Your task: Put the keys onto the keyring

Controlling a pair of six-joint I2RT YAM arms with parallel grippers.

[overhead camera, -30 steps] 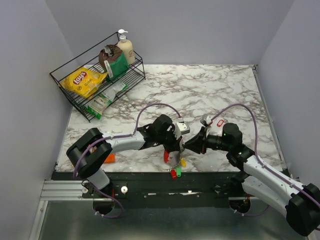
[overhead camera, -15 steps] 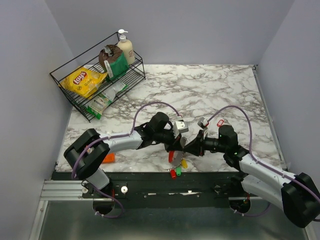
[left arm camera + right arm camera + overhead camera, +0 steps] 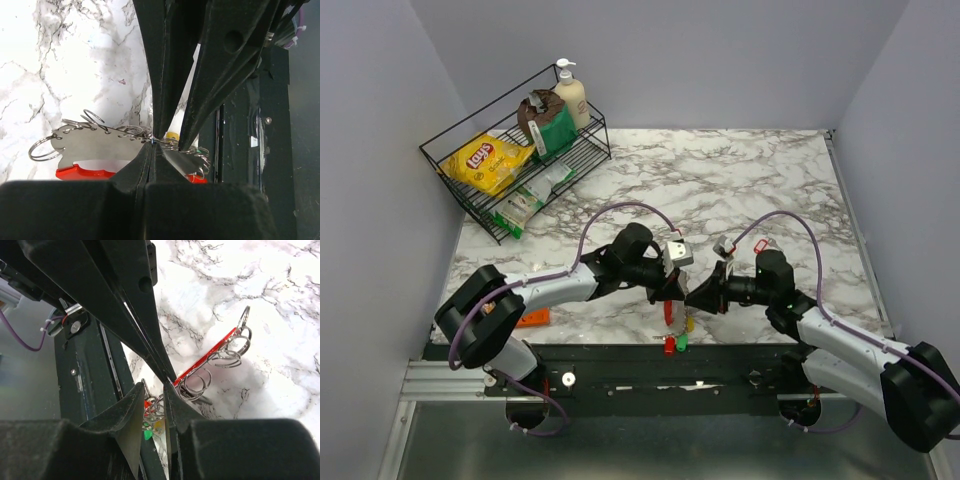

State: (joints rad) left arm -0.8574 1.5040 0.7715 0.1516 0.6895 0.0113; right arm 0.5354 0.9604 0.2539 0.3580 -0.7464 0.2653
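My left jaws are pressed together on the keyring [image 3: 100, 145], pinching its silvery plate over the near edge of the bench [image 3: 740, 180]. The keys [image 3: 675, 343] dangle beneath it. My right jaws stand narrowly apart just beside it; whether they grip anything I cannot tell.

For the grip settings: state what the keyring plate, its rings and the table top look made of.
Plate: silvery, dull sheen, likely metal. Rings: thin shiny coils, likely steel wire. Table top: white, grey-veined; marble or printed laminate, cannot tell.
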